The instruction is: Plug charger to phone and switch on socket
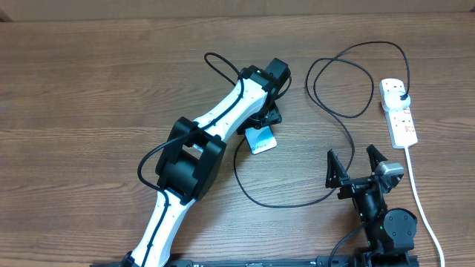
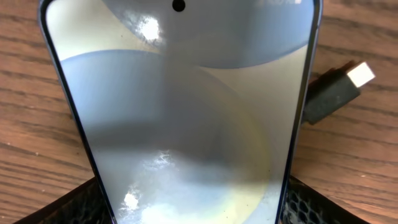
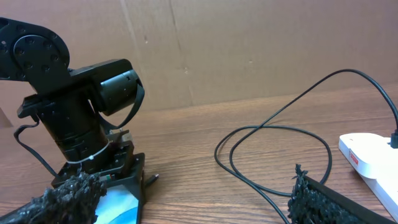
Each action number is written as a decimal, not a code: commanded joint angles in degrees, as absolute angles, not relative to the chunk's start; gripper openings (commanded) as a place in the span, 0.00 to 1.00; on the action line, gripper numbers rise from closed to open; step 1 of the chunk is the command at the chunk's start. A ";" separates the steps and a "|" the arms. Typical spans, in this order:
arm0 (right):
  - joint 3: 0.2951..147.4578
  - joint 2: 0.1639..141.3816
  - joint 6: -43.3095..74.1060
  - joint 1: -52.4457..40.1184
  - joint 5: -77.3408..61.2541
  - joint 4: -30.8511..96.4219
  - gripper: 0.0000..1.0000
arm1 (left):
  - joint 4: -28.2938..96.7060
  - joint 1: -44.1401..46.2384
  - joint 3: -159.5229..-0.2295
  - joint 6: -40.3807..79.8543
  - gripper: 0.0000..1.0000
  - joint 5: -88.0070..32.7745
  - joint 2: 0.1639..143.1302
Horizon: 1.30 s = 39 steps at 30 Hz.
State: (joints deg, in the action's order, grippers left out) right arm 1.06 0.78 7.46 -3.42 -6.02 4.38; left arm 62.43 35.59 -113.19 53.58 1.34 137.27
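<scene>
Presumably to steady it for plugging, the left gripper (image 3: 123,168) is straddling the phone (image 1: 260,140) near the centre of the table (image 1: 89,89), though I cannot tell whether it is pinching; the charger (image 2: 339,90) tip is lying just beside it, and the right gripper (image 1: 354,165) is waiting wide open at five o'clock.

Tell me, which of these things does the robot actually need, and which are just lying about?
For the job: phone, black charger cable, white power strip.
Just there: wooden table, cardboard wall behind it.
</scene>
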 commanded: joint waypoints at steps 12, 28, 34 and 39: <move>0.45 0.16 7.42 -3.68 -6.24 4.16 1.00 | 64.73 35.16 -122.21 46.06 0.72 -1.45 140.55; 0.45 0.16 7.42 -3.68 -6.26 4.16 1.00 | 79.18 31.44 -140.09 41.60 0.73 -2.22 140.55; 0.45 0.16 7.42 -3.68 -6.26 4.16 1.00 | 83.79 29.19 -141.60 34.68 0.72 -5.76 140.55; 0.45 0.16 7.42 -3.68 -6.24 4.16 1.00 | 86.37 28.45 -141.60 34.24 0.70 -6.22 140.55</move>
State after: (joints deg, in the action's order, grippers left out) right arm 1.06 0.78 7.46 -3.42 -6.00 4.34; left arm 85.17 28.42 -139.92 36.80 -4.51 140.31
